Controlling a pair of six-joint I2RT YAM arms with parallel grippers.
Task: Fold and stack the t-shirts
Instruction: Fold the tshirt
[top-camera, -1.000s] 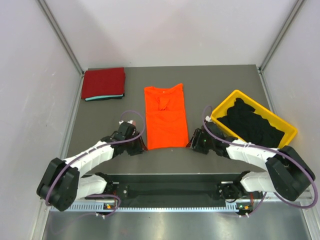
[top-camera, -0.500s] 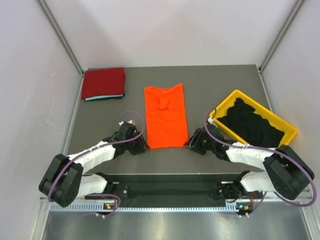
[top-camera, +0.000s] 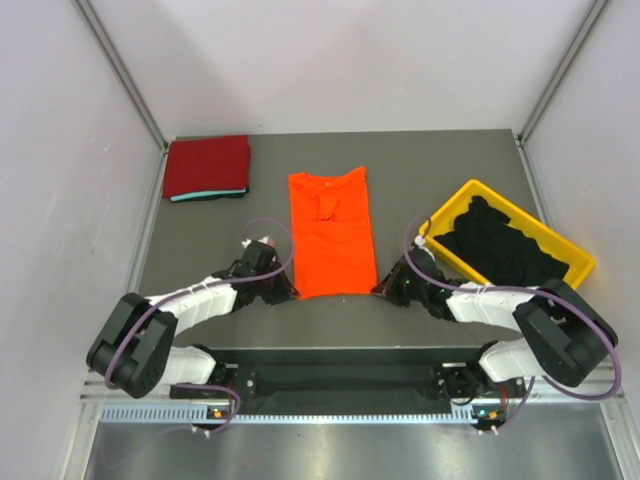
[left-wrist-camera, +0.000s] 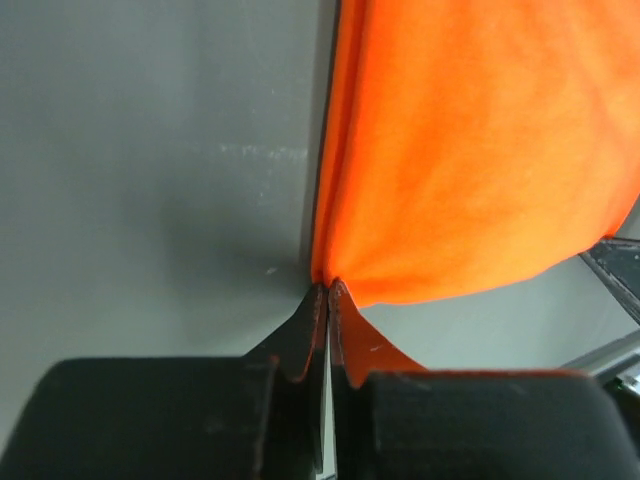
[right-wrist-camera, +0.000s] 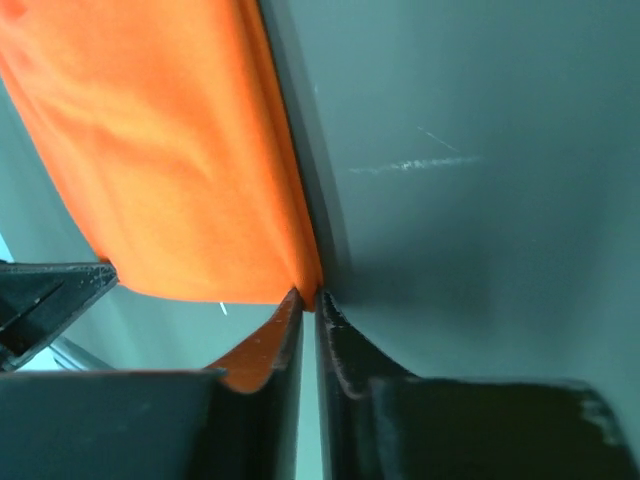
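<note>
Pincers first: your left pincer (left-wrist-camera: 325, 290) is clenched on the near left corner of the orange shirt (top-camera: 330, 235), jaws pressed together with a sliver of cloth caught at the tips. Your right pincer (right-wrist-camera: 308, 298) mirrors it on the near right corner, jaws all but together and the hem nipped between them

You are early in the job, by my reckoning. A dark red shirt (top-camera: 207, 165) lies folded on a teal shirt (top-camera: 205, 196) at the far left of the desk (top-camera: 420, 165), so two look finished and stacked. The orange one lies flat in the middle as a long narrow strip, collar at the far end, its sleeves apparently already turned in. It seems to need its cross fold, near hem over to the collar, and then a place on the stack. Several black shirts (top-camera: 500, 245) sit heaped and unfolded in the yellow bin (top-camera: 447, 208) on the right

Both your arms lie low and stretched across the near desk, curving inward from their bases, with the wrists facing each other across the hem and the fingers down at desk level
</note>
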